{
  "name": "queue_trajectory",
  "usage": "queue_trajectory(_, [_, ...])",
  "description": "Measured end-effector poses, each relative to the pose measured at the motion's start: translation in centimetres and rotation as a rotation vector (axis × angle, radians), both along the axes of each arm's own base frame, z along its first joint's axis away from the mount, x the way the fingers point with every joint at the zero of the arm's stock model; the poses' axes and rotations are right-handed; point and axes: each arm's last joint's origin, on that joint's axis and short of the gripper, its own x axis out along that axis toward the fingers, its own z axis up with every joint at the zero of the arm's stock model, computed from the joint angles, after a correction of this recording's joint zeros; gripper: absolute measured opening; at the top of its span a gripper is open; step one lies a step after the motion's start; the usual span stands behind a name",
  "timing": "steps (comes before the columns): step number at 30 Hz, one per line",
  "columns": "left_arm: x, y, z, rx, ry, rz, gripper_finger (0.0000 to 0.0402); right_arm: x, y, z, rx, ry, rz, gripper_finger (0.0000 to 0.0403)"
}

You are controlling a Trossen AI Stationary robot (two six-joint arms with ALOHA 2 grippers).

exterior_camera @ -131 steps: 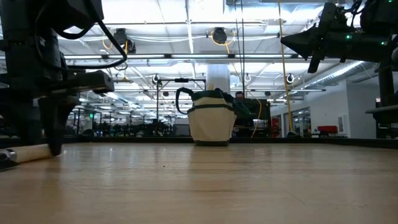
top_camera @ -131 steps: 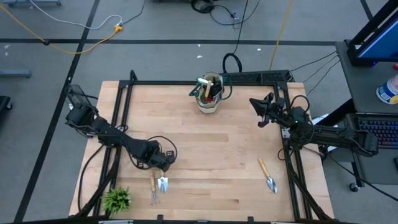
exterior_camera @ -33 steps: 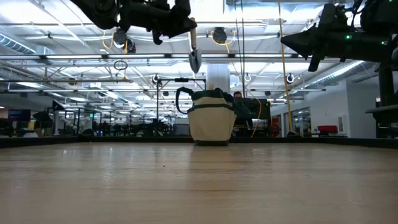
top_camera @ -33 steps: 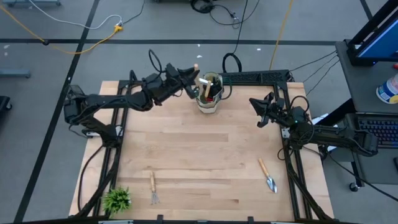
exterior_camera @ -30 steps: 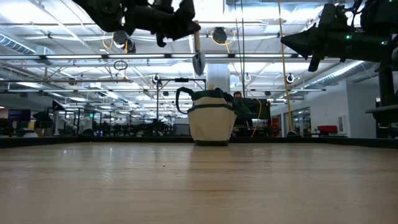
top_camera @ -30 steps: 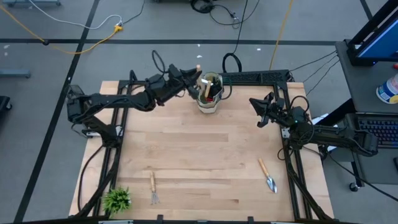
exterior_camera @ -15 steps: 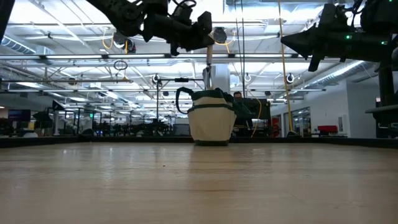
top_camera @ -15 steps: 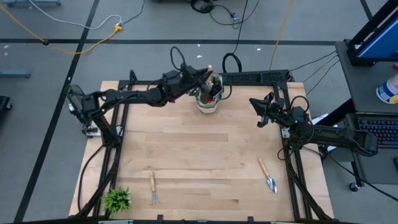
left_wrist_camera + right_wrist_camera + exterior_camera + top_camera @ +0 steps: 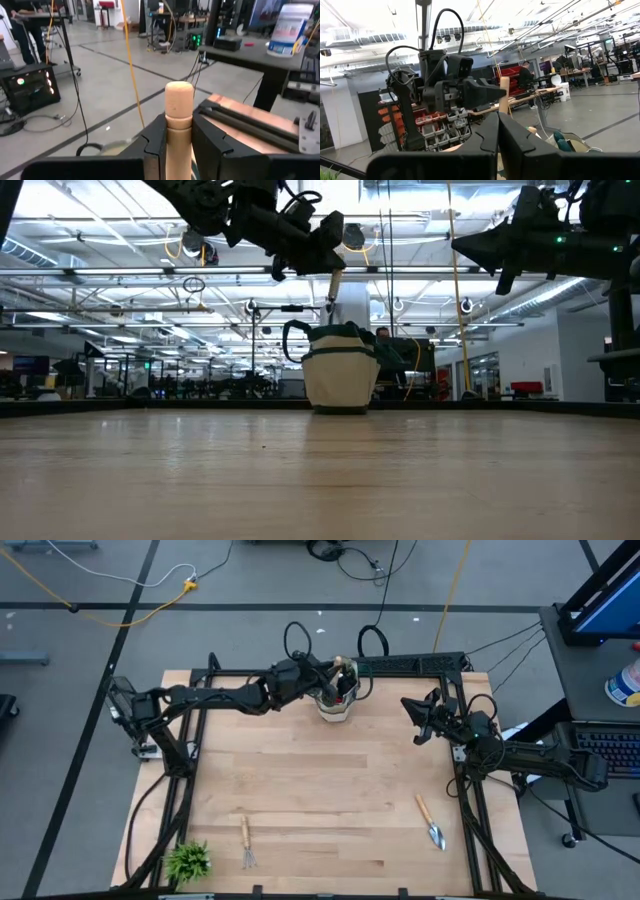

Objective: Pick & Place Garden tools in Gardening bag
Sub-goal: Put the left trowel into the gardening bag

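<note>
The beige gardening bag [image 9: 337,702] stands upright at the table's far middle, with several tools in it; it also shows in the low view [image 9: 340,375]. My left gripper [image 9: 334,673] is above the bag's mouth, shut on a wooden-handled trowel [image 9: 333,288] that stands upright, handle up, with its blade hidden inside the bag. My right gripper [image 9: 409,710] is shut and empty, raised at the table's right side, pointing toward the bag. My left gripper pinches the trowel's wooden handle [image 9: 178,131] between its two fingers, a little below the handle's rounded free end [image 9: 179,95]. The fingers come from the table's left, slanting slightly down, and lie across the handle. The trowel hangs upright below them, its lower end in the bag's mouth.
A second wooden-handled trowel [image 9: 431,823] lies near the table's front right. A small hand rake [image 9: 246,841] and a spiky green plant [image 9: 188,860] lie at the front left. The wooden table's middle [image 9: 330,770] is bare.
My left gripper has carried the trowel toward the table's right, from beside the bag to over its mouth, and has gone down. The trowel has stayed upright, and its blade has sunk into the bag.
</note>
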Motion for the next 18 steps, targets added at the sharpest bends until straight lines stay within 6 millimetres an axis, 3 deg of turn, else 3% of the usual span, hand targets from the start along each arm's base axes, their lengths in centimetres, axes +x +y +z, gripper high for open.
queue_trajectory(18, [0.02, -0.57, -0.85, -0.081, 0.042, 0.043, 0.0067, 0.0, 0.0, 0.0, 0.0, 0.0, 0.0, 0.0])
